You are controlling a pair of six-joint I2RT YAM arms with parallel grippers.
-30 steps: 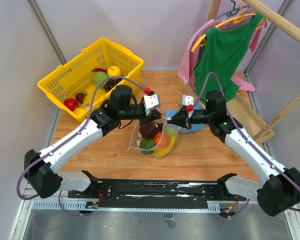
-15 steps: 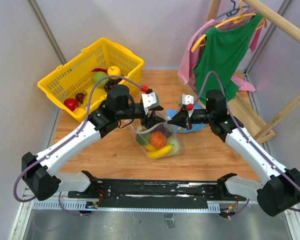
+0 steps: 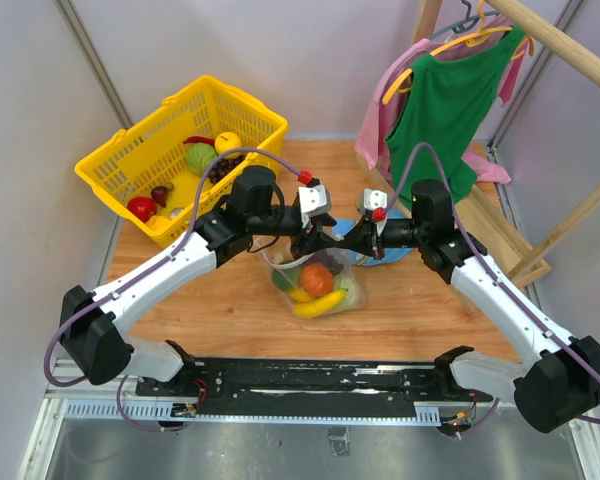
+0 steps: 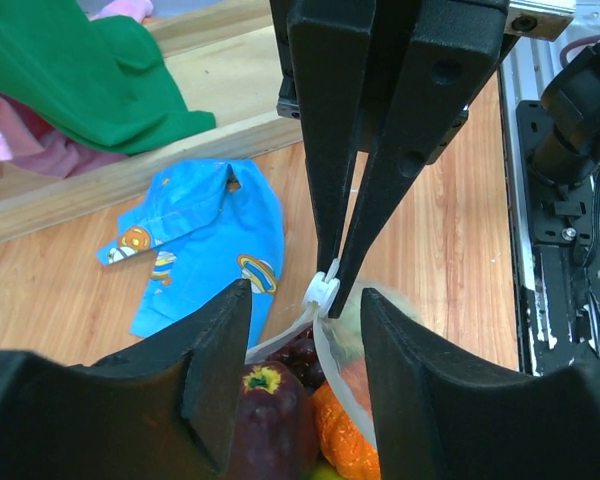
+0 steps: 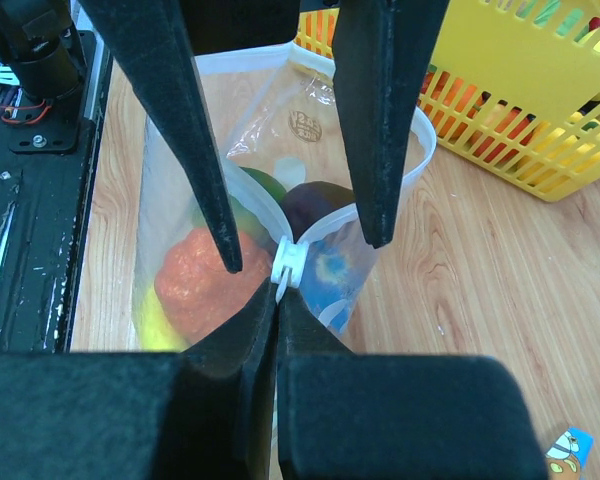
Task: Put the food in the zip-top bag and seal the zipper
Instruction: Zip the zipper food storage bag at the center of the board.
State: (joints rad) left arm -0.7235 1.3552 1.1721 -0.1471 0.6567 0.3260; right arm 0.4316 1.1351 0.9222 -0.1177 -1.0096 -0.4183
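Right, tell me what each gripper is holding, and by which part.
The right gripper is shut on the zip-top bag, pinching its zipper edge at the white slider. The left gripper is open, straddling the bag's mouth, holding nothing.

A robot-manipulation laboratory cell. Two white-and-black arms, left arm (image 3: 170,270) and right arm (image 3: 490,290), are bolted to a black rail (image 3: 310,380) at the near edge of a wooden tabletop (image 3: 220,310), with purple cables (image 3: 212,163) looped along them. Plain grey partition walls (image 3: 310,60) joined by a metal strut (image 3: 95,60) enclose the far side. Staged household props stand in for a home: a yellow mesh basket (image 3: 120,165) of toy fruit and vegetables (image 3: 200,157) at far left, a green garment (image 3: 445,100) hung on a wooden rack (image 3: 560,45) at far right, and a blue printed cloth (image 4: 195,240) on the table.
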